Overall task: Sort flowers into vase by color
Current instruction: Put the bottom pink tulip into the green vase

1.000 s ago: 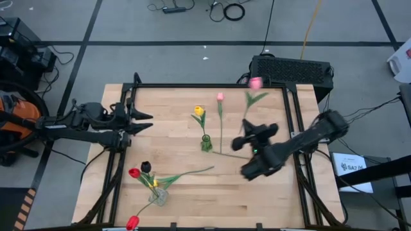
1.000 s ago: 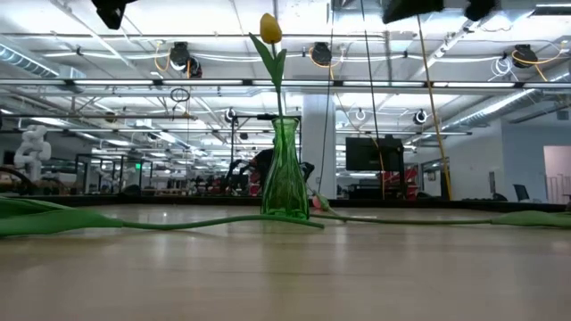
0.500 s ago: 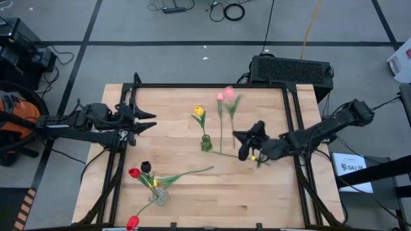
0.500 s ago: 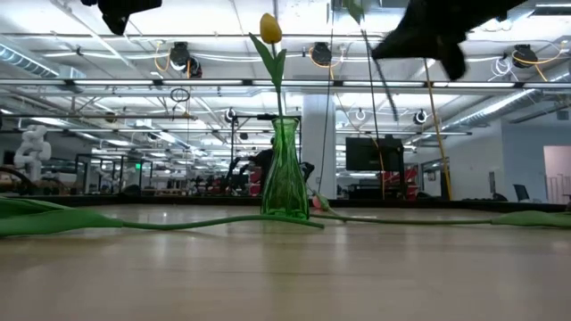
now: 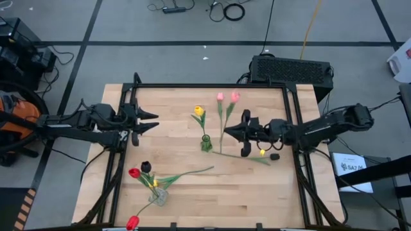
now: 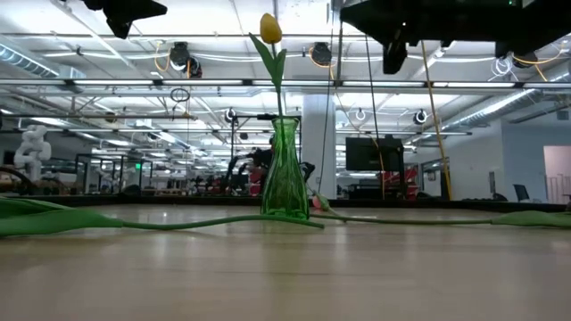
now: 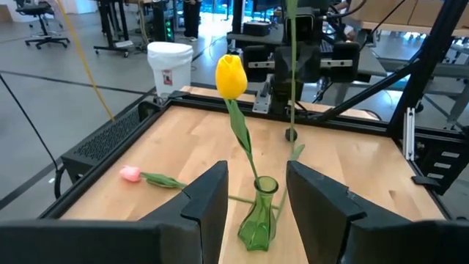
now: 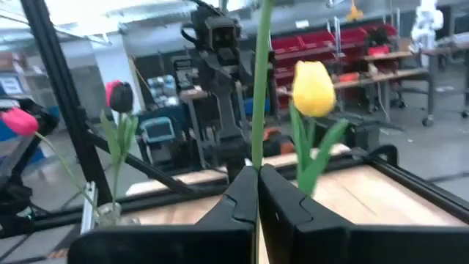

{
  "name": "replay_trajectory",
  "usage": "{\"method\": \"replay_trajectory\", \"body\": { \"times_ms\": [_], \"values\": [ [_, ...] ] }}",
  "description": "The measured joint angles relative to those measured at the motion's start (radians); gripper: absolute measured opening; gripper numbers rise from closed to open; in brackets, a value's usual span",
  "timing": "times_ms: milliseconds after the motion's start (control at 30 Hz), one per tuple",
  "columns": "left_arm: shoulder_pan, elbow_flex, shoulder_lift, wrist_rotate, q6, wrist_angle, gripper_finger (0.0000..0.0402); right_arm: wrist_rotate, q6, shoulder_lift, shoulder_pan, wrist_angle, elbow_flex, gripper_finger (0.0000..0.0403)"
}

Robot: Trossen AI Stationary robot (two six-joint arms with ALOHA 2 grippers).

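High view shows the wooden table [image 5: 192, 192] with both arms over it: the left gripper [image 5: 153, 121] waits near the left edge, its fingers spread apart with nothing between them, while the right gripper [image 5: 226, 131] reaches in from the right edge, pinched tight on the stem of a pink tulip [image 5: 235, 97] whose head points toward the far edge. Just beside it, near the table's middle, stands the green vase [image 5: 206, 143] with a yellow tulip [image 5: 199, 111] in it; a clear vase [image 5: 158, 196] by the near edge holds a red tulip [image 5: 133, 172] and a black tulip [image 5: 146, 167]. Another pink tulip [image 5: 220, 97] lies flat between the green vase and the right gripper, and one more red tulip [image 5: 131, 222] hangs at the near edge. The step in hand looks like carrying the held pink flower to a vase. To do it well, the stem's bottom end should probably hang plumb above the narrow mouth before lowering, without nudging the yellow bloom or tipping the light vase.
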Motion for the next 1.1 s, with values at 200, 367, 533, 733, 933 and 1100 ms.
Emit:
{"method": "replay_trajectory", "body": {
  "times_ms": [200,367,533,733,933,1100],
  "values": [
    [0.000,0.000,0.004,0.000,-0.001,0.000,0.0145,-0.005,-0.006,0.159,0.001,0.171,0.017,0.0000],
    [0.000,0.000,0.004,0.000,0.000,0.001,0.0145,-0.005,-0.072,0.268,0.001,0.261,0.089,0.0000],
    [0.000,0.000,0.005,0.000,0.000,0.001,0.0145,0.003,-0.149,0.322,-0.004,0.208,0.174,0.0000],
    [0.000,0.000,0.004,0.001,0.000,0.000,0.0145,0.095,-0.150,0.323,-0.019,0.056,0.202,0.0000],
    [0.000,0.000,0.004,0.001,0.000,0.000,0.0145,0.076,-0.104,0.324,-0.032,0.007,0.203,0.0000],
    [0.000,0.000,0.004,0.002,0.000,0.000,0.0145,0.075,-0.101,0.323,-0.032,-0.009,0.203,0.0000]
  ]
}}
